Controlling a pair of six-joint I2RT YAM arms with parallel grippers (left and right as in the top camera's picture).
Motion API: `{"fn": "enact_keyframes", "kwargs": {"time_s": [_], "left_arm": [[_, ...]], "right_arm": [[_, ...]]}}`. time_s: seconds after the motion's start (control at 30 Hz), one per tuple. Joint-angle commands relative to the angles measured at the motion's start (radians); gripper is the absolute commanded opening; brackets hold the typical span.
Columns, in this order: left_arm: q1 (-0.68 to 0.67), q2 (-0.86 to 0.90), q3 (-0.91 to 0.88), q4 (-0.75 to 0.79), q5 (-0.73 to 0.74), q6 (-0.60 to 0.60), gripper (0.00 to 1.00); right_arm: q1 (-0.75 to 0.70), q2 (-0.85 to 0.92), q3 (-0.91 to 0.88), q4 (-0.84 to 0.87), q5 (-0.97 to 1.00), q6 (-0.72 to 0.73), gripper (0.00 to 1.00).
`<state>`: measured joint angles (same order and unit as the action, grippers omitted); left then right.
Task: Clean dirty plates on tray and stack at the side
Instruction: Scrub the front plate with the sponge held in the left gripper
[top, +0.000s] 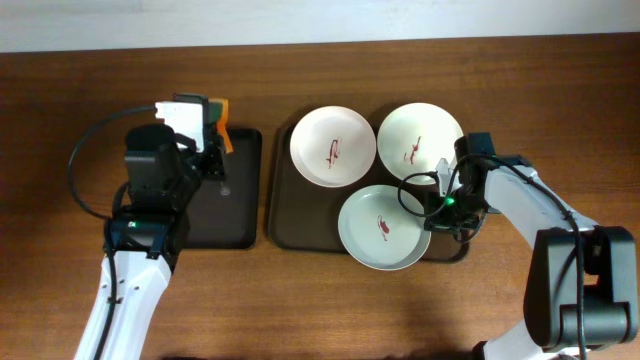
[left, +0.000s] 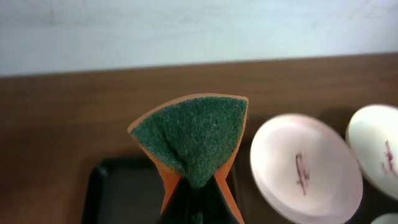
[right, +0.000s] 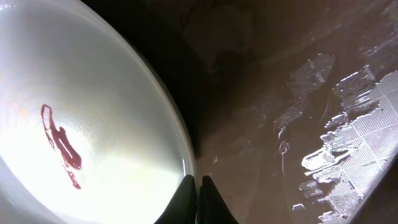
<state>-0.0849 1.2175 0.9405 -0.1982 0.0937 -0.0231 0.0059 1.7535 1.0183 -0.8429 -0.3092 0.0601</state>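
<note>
Wood table w/ brown tray & black tray (just beside, not touching).

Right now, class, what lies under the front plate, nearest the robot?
The dark-brown tray; its bare floor shows around the front plate. The part directly beneath the plate is covered, so anything there cannot be seen.

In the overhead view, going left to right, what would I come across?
Black tray → left rear plate → right rear plate. Left out: the front plate, which straddles both rear ones, and the sponge, which overlaps the black tray.
</note>
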Motion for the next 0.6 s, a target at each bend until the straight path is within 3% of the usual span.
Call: {"fn": "enact_keyframes", "kwargs": {"time_s": [0.0, 0.27, 0.57], "left_arm": [[-0.002, 0.017, 0.008, -0.076, -0.061, -0.006, 0.00], [-0.002, 0.184, 0.008, -0.204, -0.063, -0.006, 0.00], [-0.003, 0.412, 0.008, -0.211, 0.035, -0.007, 0.00]], "right_arm": [[-0.006, 0.009, 0.014, 0.003, 0.002, 0.000, 0.04], [-0.006, 0.010, 0.014, 0.003, 0.002, 0.000, 0.04], [-0.006, 0.010, 0.014, 0.003, 0.002, 0.000, 0.04]]}}
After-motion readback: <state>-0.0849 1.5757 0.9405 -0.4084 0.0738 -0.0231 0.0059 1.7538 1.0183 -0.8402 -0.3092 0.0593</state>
